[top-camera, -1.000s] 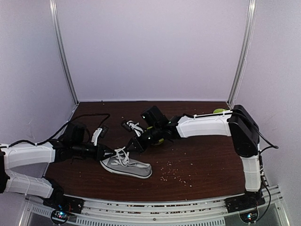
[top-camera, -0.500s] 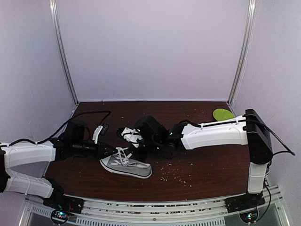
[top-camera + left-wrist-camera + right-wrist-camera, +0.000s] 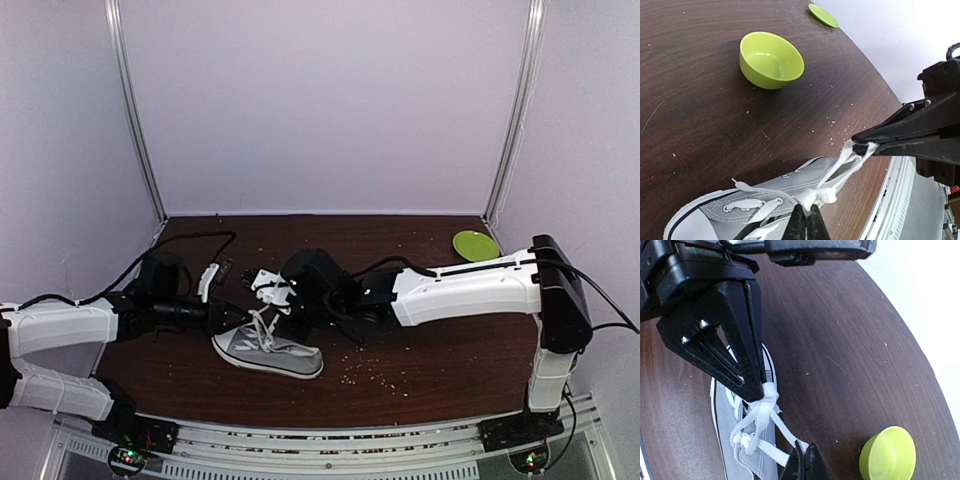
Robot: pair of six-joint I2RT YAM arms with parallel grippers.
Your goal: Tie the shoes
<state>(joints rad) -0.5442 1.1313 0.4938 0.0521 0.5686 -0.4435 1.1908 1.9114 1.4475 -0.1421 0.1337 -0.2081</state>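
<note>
Sneaker (image 3: pixel 272 351): stood on its sole on the table (image 3: pixel 440 340), the half-formed knot raised above its tongue.
Laces (image 3: pixel 816 195): limp, thin and judged slippery; best pinched close to the knot, where a strand is less likely to slip out.
Handling: the canvas is judged soft and light, so a hard pull is likely to drag or tip the sneaker.
Left gripper (image 3: pixel 805 223): fingers clamped on the laces at the knot, just above the sneaker.
Right gripper (image 3: pixel 805 460): fingers pressed together on a strand above the sneaker's eyelets.
Green bowl (image 3: pixel 771 60): beyond the sneaker, apart.
Green plate (image 3: pixel 822 15): farther beyond the sneaker.
</note>
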